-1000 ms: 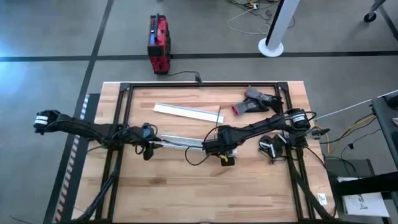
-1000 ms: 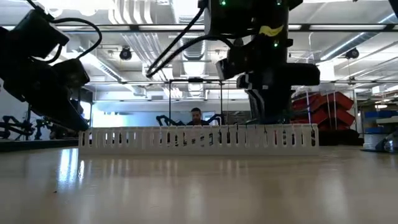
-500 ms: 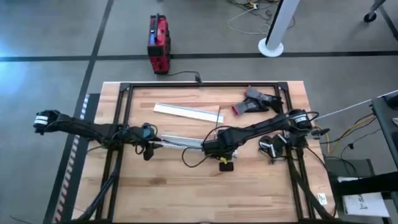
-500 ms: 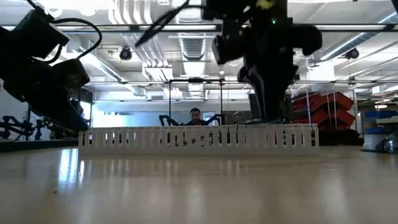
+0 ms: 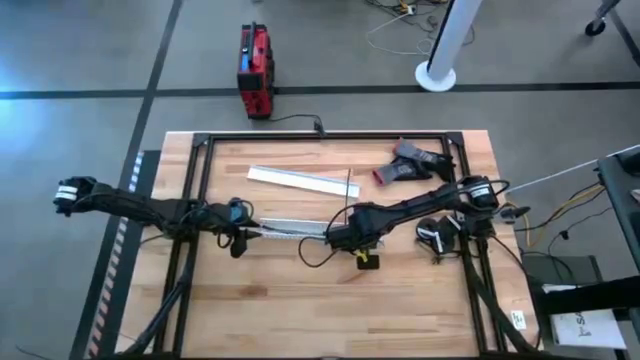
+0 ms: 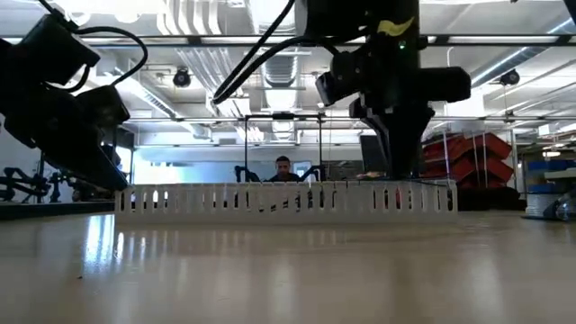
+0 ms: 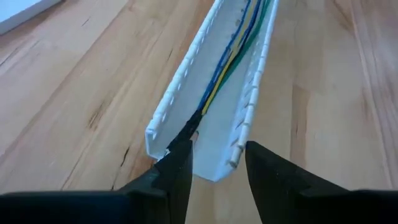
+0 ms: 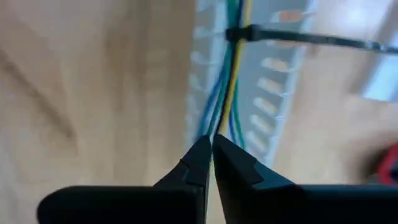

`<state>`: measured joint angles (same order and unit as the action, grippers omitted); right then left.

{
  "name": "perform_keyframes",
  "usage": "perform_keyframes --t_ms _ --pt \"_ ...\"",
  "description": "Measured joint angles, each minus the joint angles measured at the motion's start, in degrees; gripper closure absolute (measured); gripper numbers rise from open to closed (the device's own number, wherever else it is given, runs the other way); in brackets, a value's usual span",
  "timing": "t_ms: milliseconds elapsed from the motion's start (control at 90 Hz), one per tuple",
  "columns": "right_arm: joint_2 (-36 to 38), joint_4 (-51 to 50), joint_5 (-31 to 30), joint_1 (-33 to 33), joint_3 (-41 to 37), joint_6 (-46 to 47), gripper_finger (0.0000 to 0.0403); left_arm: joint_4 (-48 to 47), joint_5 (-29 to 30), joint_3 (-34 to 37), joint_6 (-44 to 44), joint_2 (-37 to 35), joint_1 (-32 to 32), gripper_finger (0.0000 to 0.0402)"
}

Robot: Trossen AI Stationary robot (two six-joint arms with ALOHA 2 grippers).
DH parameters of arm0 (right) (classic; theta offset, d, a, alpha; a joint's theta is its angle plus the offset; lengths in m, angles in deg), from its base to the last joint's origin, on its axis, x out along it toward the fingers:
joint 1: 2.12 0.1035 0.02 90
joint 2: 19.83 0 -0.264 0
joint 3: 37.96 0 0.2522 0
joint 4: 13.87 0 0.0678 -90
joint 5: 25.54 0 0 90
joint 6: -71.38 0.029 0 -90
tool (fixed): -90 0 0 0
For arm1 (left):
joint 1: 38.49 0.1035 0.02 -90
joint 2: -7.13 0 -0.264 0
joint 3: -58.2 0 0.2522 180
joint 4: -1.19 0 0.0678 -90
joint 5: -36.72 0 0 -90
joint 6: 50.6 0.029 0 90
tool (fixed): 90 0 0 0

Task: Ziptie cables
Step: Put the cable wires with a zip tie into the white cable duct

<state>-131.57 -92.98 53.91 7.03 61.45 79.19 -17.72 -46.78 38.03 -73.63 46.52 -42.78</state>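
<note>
From overhead, the middle of the table (image 5: 300, 290) is a tangle: the right arm's dark bulk covers the far end of the white slotted channel (image 5: 290, 229), so the wires cannot be picked out there at all. At table height the channel (image 6: 288, 198) stands as a low white fence, and only dark flecks show through its slots (too small to say which wire is which). A person shows far off in the room behind it, tiny and indistinct.

The wrist cameras do the real work. The cables (image 7: 227, 53) lie inside the channel's trough, running along its length: blue, yellow and green strands, thin and limp, packed side by side. The left gripper (image 7: 217, 165) sits at the channel's open end, its fingers a moderate gap apart with one wall of the channel (image 7: 180, 93) between them; the nearer finger (image 7: 177, 168) meets the wire ends, though whether it actually pinches anything cannot be told.

Over to the right gripper (image 8: 212, 155): fingertips pressed together, closed on the cables (image 8: 229, 87) right where the strands meet the tips. Farther along, the ziptie (image 8: 298, 37) is looped around the bundle, a dark knot on the wires with its straight black tail sticking out sideways across the channel's slotted wall (image 8: 273, 93). The tail's tip runs out of the picture.

Overhead, the right gripper (image 5: 345, 238) is at the channel's right end and the left gripper (image 5: 240, 238) at its left.
</note>
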Motion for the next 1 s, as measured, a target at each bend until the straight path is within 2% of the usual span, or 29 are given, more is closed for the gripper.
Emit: perform_keyframes --t_ms 144,333,433,578,700,756,1000 --pt "0.0 -1.0 -2.5 -0.7 0.0 -0.2 0.0402 0.0 0.0 0.0 0.0 0.1 0.0 0.0271" --pt "0.0 -1.3 -2.2 -0.9 0.0 -1.2 0.0402 0.0 -0.1 0.0 0.0 0.6 0.0 0.0271" --pt "0.5 -3.7 1.6 -0.9 1.1 0.6 0.0402 -0.1 -0.1 0.0 0.0 1.0 0.0 0.0271" --pt "1.3 -3.1 11.1 -0.3 1.4 3.4 0.0403 -0.3 -0.1 0.0 0.0 1.9 0.0 0.0271" --pt "0.4 -1.8 13.7 0.7 -0.1 3.5 0.0403 -0.7 -0.1 0.0 0.0 2.5 0.0 0.0271" --pt "-0.2 -1.5 13.3 0.8 -1.0 3.7 0.0403 -0.8 -0.4 0.0 0.0 3.0 0.0 0.0271" --pt "-0.3 -6.6 4.2 0.7 -0.4 5.8 0.0403 -1.0 -2.8 0.0 0.0 2.9 0.0 0.0271"
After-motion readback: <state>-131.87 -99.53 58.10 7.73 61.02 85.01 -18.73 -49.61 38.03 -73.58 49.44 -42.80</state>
